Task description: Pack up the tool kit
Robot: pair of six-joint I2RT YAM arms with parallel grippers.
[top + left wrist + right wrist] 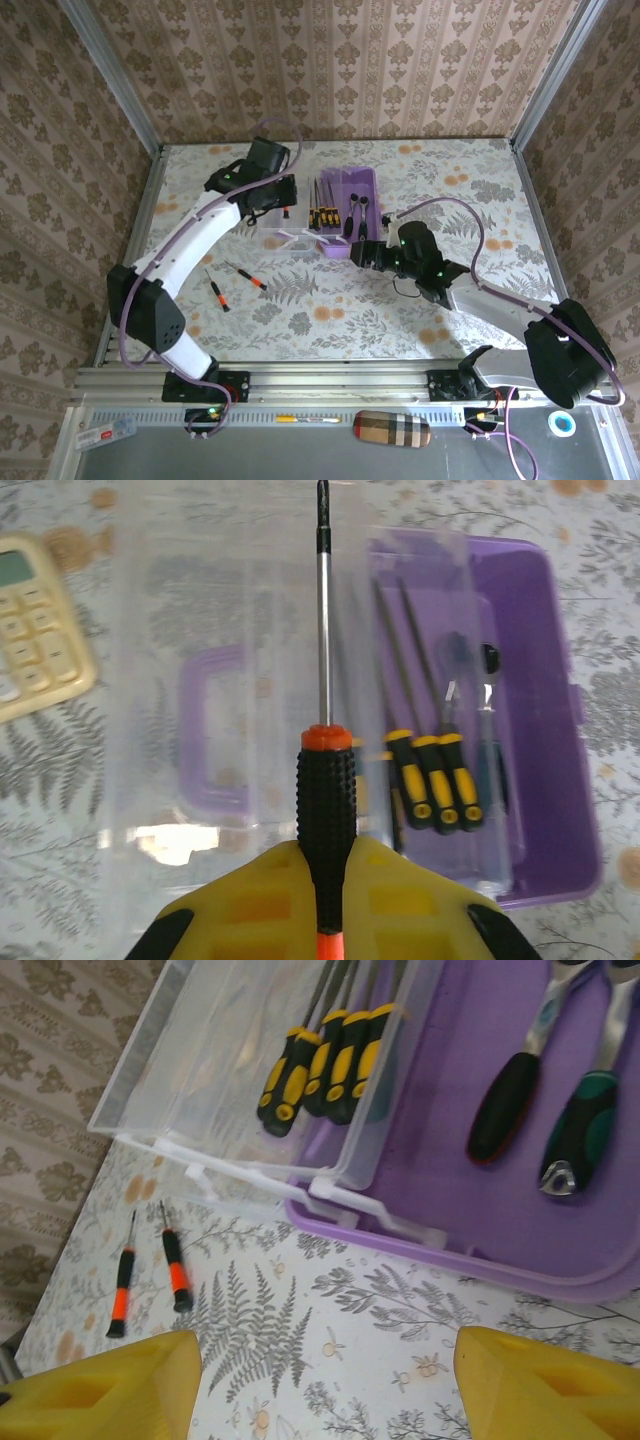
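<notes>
The purple tool kit box (346, 183) lies open at mid-table, its clear lid (288, 238) folded out to the left. Several yellow-black screwdrivers (436, 780) and two larger handled tools (548, 1110) lie inside the box (450, 1190). My left gripper (325, 845) is shut on the handle of a black-orange screwdriver (325, 790), whose shaft points out over the lid (200, 630); from above, this gripper (272, 205) hovers by the lid. My right gripper (325, 1360) stands open over bare table just in front of the box, nothing between its fingers; from above it (362, 252) is at the box's near end.
Two small black-orange screwdrivers (215, 290) (246, 276) lie loose on the table left of centre, and show again (120, 1290) (176, 1268) in the right wrist view. A yellow calculator (35, 630) sits beside the lid. Patterned walls enclose the table.
</notes>
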